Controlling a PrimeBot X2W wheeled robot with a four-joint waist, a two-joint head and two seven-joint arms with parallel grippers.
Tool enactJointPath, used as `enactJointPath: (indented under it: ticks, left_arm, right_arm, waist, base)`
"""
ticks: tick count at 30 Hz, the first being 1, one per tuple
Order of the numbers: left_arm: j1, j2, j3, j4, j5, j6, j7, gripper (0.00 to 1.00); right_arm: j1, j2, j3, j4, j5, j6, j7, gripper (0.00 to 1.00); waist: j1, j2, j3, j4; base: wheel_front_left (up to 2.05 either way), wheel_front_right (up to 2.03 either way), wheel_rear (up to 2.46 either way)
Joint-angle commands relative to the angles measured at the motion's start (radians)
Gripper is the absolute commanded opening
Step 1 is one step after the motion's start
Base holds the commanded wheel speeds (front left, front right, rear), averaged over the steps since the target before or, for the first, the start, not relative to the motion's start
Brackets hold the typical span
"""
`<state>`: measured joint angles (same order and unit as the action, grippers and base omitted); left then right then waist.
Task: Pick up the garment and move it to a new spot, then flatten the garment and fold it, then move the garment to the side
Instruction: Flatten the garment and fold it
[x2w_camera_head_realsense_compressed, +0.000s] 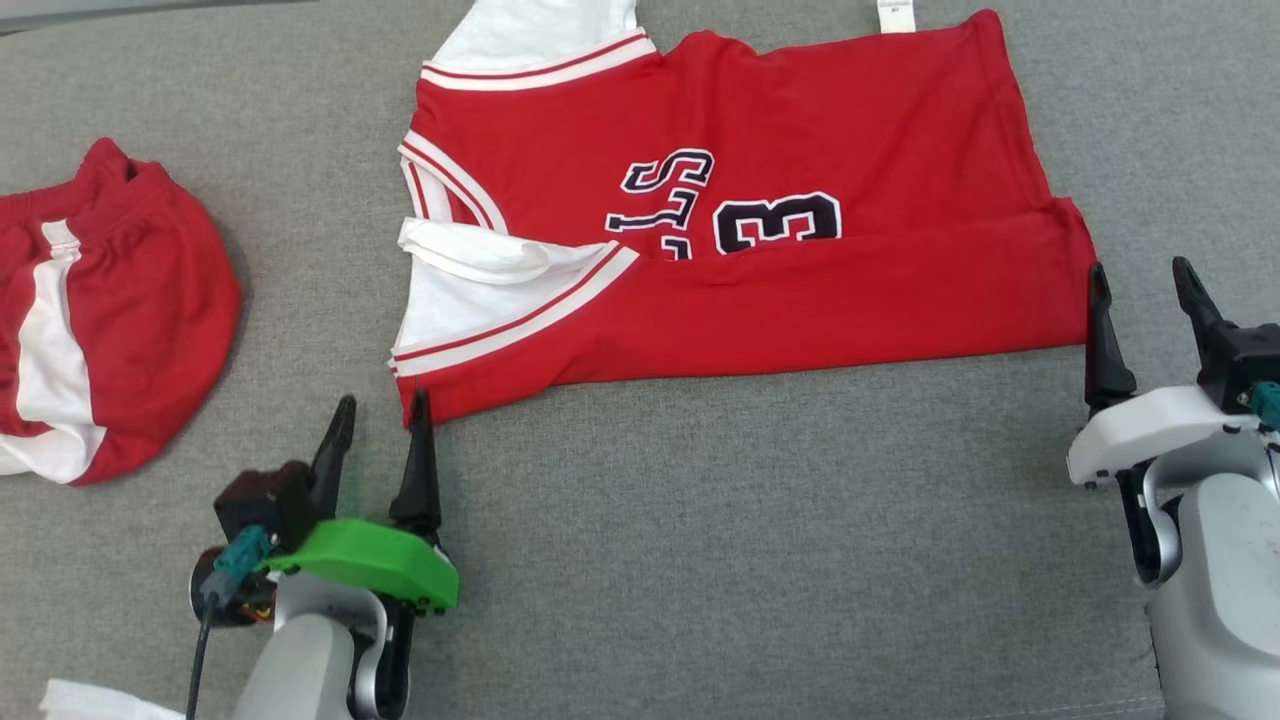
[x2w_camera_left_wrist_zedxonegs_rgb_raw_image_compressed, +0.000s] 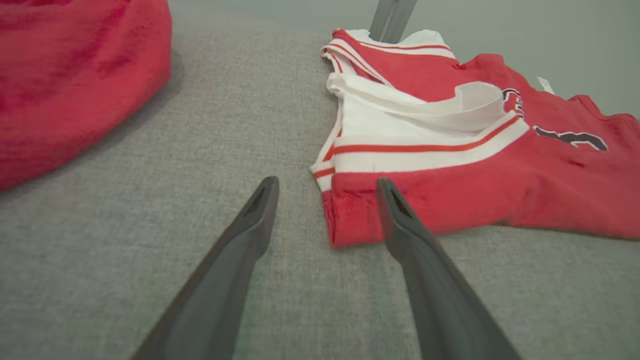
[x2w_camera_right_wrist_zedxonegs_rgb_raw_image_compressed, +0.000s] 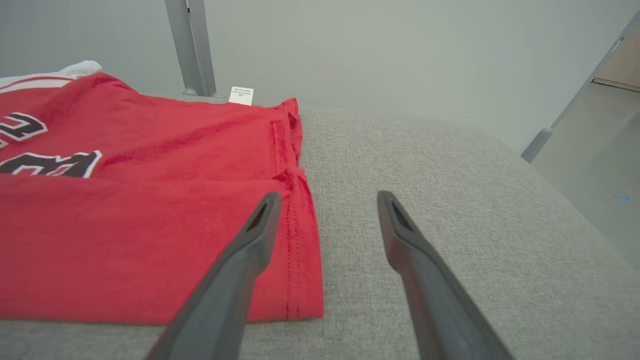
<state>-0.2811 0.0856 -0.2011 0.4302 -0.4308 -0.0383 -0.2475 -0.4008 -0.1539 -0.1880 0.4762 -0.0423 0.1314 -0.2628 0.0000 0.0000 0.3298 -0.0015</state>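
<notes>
A grey padded surface (x2w_camera_head_realsense_compressed: 700, 520) spreads beneath both arms, and the red jersey (x2w_camera_head_realsense_compressed: 800, 300) lies flat on it, just ahead of the fingertips and stretching from one gripper across to the other. Its near long side is folded up over the lower part of the dark lettering and number. Well out beyond the left gripper's outer finger sits a rumpled heap of red and white shorts (x2w_camera_head_realsense_compressed: 130, 300). The left arm reaches forward low over the surface, and the left gripper (x2w_camera_head_realsense_compressed: 383, 398) has its two dark fingers spread, gripping nothing. The jersey's near shoulder corner lies at the tip of its inner finger, partly in the gap between the two. The right arm reaches forward in the same way, and the right gripper (x2w_camera_head_realsense_compressed: 1140, 266) is also spread and empty. Its inner finger stands over the jersey's hem corner and its outer finger over bare grey fabric. A small white label (x2w_camera_head_realsense_compressed: 896, 15) juts from the jersey's far edge.
</notes>
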Motion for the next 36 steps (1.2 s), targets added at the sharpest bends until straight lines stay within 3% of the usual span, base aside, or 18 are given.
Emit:
enactJointPath:
  ticks: [1,8,9,11,12,20,22,23,36]
  left_arm:
    - [0.019,0.004,0.005,-0.009,-0.005,0.01,0.004,1.0]
    - [-0.002,0.001,0.002,0.034,-0.02,0.018,0.022,1.0]
    - [-0.007,0.003,-0.002,0.044,-0.019,0.015,0.028,0.85]
    - [-0.018,0.005,-0.006,0.062,-0.021,0.008,0.029,0.25]
    - [-0.023,0.007,-0.01,0.066,-0.021,0.003,0.03,0.0]
    - [-0.045,0.017,-0.023,0.103,-0.019,-0.024,0.011,0.0]
    - [-0.05,0.018,-0.023,0.101,-0.016,-0.027,0.004,0.0]
    - [-0.051,0.019,-0.023,0.102,-0.014,-0.029,0.0,0.0]
    - [0.053,0.042,-0.022,0.033,-0.022,-0.036,-0.011,0.0]
  right_arm:
    - [0.019,0.004,-0.006,-0.011,0.008,-0.001,-0.003,1.0]
    - [0.025,0.011,-0.002,0.016,0.022,-0.001,-0.003,1.0]
    - [0.02,0.011,-0.001,0.022,0.024,-0.001,-0.003,1.0]
    - [0.006,0.017,0.002,0.043,0.033,-0.001,-0.003,1.0]
    - [0.0,0.021,0.0,0.059,0.041,-0.001,-0.003,1.0]
    - [-0.067,0.011,0.018,0.244,0.123,-0.001,-0.003,1.0]
    - [-0.08,0.002,0.039,0.276,0.135,-0.001,-0.003,0.38]
    - [-0.084,-0.002,0.053,0.288,0.144,-0.001,-0.003,0.0]
    - [0.004,-0.091,0.143,0.239,0.244,-0.002,-0.002,0.0]
  waist:
    - [0.0,0.0,-0.012,-0.001]
    - [0.0,0.0,-0.002,-0.015]
    - [0.0,0.0,0.0,-0.016]
    - [0.0,0.0,0.003,-0.02]
    - [0.0,0.0,0.004,-0.021]
    - [0.0,0.0,0.004,-0.007]
    - [0.0,0.0,0.003,0.0]
    - [0.0,0.0,0.002,0.003]
    - [0.0,0.0,-0.055,0.019]
  base:
    - [0.0,0.0,0.0]
    - [0.0,0.0,0.0]
    - [0.0,0.0,0.0]
    - [0.0,0.0,0.0]
    - [0.0,0.0,0.0]
    - [0.0,0.0,0.0]
    - [0.0,0.0,0.0]
    - [0.0,0.0,0.0]
    - [0.0,0.0,0.0]
